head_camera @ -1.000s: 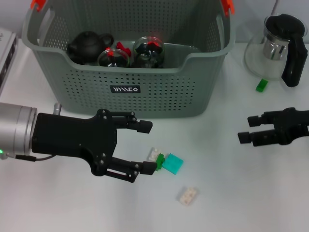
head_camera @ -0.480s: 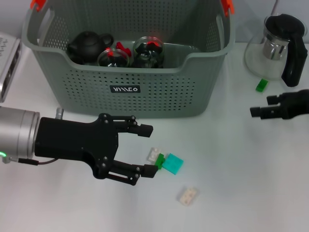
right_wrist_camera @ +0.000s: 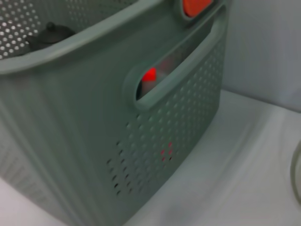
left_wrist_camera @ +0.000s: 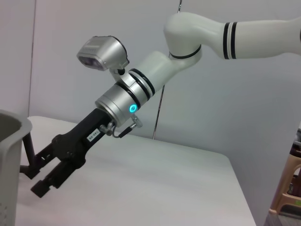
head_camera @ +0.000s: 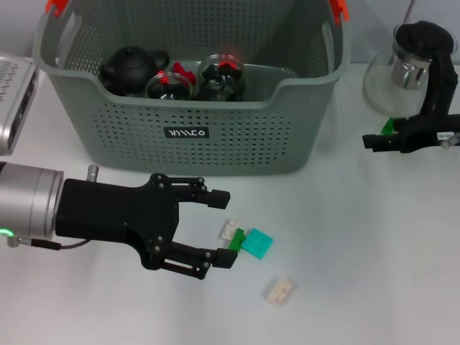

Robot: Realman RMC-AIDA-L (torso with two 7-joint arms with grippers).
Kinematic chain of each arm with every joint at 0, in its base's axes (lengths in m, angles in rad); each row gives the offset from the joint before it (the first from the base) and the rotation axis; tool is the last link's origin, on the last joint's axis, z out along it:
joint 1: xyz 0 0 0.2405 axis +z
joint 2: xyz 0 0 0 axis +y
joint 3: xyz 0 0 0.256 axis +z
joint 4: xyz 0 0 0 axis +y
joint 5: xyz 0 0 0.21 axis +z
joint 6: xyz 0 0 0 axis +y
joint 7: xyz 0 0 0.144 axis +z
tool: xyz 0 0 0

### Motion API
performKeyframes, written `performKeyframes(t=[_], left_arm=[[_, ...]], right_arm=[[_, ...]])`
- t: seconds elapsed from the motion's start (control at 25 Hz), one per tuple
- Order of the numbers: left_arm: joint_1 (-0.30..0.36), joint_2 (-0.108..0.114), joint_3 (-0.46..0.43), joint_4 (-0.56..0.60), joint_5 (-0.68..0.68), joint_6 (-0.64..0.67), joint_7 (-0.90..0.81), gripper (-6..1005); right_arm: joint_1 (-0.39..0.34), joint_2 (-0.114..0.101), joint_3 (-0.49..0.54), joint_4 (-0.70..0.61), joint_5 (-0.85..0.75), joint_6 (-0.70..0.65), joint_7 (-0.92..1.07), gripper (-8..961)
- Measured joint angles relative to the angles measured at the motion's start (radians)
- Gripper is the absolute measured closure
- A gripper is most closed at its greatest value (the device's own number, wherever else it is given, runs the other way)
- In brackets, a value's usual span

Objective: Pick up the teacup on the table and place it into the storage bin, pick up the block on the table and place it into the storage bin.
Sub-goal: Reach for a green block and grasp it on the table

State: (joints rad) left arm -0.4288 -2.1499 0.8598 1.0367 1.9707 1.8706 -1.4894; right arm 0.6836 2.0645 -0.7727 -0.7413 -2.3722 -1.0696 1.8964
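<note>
Left hand (head_camera: pixel 223 227) spread wide beside square teal block (head_camera: pixel 256 243), perforated plastic storage bin (head_camera: pixel 237 147) (right hand's (head_camera: pixel 374 141) spread unclear)

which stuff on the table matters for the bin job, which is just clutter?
Job:
storage bin
teal block, green block, two white blocks
left gripper, fingers open beside the blocks
right gripper, near a small green block

Clutter:
glass kettle
black teapot, inside the bin
</note>
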Motion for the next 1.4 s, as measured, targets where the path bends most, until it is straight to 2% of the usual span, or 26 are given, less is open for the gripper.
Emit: performKeyframes(t=[0.24,0.72,1.4], left_arm=[[-0.001,0.001,0.001,-0.003,0.001,-0.010,0.000,139],[-0.005,-0.002,0.001,-0.003,0.018,-0.021,-0.006,139],[-0.016,0.001,0.001,-0.029,0.022,-0.028,-0.007,139]], right_arm=[[0.012,0.017,-0.012,0.006,-0.027,0.076,0.004,131],[0.028,0.025,-0.057,0.087,-0.028,0.239,0.005,129],[0.049,0.030,-0.056,0.168,-0.021,0.344,-0.003,132]])
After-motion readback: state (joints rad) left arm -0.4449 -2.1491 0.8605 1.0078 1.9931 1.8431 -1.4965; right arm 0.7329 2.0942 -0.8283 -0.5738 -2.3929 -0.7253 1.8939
